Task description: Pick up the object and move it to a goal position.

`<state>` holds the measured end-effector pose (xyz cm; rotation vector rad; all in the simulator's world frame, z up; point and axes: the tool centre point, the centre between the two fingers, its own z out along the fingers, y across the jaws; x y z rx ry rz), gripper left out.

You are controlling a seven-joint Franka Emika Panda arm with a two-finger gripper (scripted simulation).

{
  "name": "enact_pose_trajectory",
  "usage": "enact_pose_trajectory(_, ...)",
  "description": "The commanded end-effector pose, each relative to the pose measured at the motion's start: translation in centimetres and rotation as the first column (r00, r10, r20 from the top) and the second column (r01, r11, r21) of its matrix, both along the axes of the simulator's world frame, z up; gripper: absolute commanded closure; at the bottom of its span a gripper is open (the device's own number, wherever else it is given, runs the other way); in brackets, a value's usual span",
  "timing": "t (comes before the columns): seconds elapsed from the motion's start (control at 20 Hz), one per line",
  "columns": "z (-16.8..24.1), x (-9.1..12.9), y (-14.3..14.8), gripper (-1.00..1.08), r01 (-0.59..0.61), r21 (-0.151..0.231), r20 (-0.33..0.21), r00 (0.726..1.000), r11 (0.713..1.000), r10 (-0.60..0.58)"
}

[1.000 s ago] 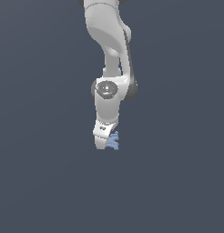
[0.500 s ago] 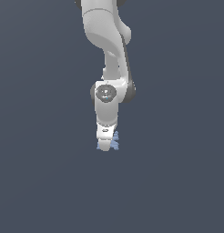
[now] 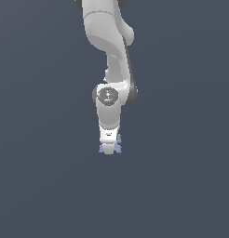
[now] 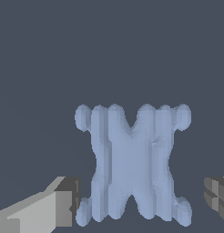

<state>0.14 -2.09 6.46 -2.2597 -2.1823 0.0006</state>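
A single white arm (image 3: pixel 109 51) is seen reaching down from the top of the exterior view, its wrist pointed at a plain dark grey-blue surface (image 3: pixel 42 186). The gripper (image 3: pixel 108 149) is being lowered towards the surface, and the object (image 3: pixel 118 143), a small pale-blue piece, is glimpsed as knobbly bits at either side of the gripper's tip, most of it hidden behind the white hand. In the wrist view the object (image 4: pixel 133 164) is shown whole: a flattish X shape with ridged, lumpy arms, laid flat on the surface. It is seen between the two fingers (image 4: pixel 63 205), one finger seen just beside its lower arm on one flank, the other finger's dark pad noted at the opposite edge of the picture with a clear gap of surface between pad and object. The jaws are thus held wide, wider than the object, and no squeeze on it is recorded; contact on the nearer side cannot be settled from these views.
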Motion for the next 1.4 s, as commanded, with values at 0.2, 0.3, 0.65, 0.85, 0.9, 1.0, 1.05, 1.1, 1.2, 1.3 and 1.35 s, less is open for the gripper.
enact_pose_trajectory(0.2, -0.9, 0.0, 0.0, -0.92, -0.001, 0.000, 0.000, 1.000, 1.000, 0.001)
enact_pose_trajectory(0.3, -1.8, -0.1, 0.0, -0.92, -0.002, 0.000, 0.000, 1.000, 1.000, 0.002)
enact_pose_trajectory(0.65, -4.8, -0.1, 0.0, -0.92, -0.005, 0.000, 0.000, 1.000, 1.000, 0.005)
enact_pose_trajectory(0.85, -5.0, 0.0, 0.0, 1.08, -0.005, 0.000, 0.000, 1.000, 1.000, 0.005)
enact_pose_trajectory(0.9, -5.0, 0.0, 0.0, 1.08, -0.005, 0.000, 0.000, 1.000, 1.000, 0.005)
enact_pose_trajectory(1.0, -5.0, 0.0, 0.0, 1.08, -0.005, 0.000, 0.000, 1.000, 1.000, 0.005)
enact_pose_trajectory(1.05, -5.0, 0.0, 0.0, 1.08, -0.005, 0.000, 0.000, 1.000, 1.000, 0.005)
enact_pose_trajectory(1.1, -5.0, 0.0, 0.0, 1.08, -0.005, 0.000, 0.000, 1.000, 1.000, 0.005)
enact_pose_trajectory(1.2, -5.0, 0.0, 0.0, 1.08, -0.005, 0.000, 0.000, 1.000, 1.000, 0.005)
enact_pose_trajectory(1.3, -5.0, 0.0, 0.0, 1.08, -0.005, 0.000, 0.000, 1.000, 1.000, 0.005)
enact_pose_trajectory(1.35, -4.9, 0.0, 0.0, 1.08, -0.005, 0.000, 0.002, 1.000, 1.000, 0.005)
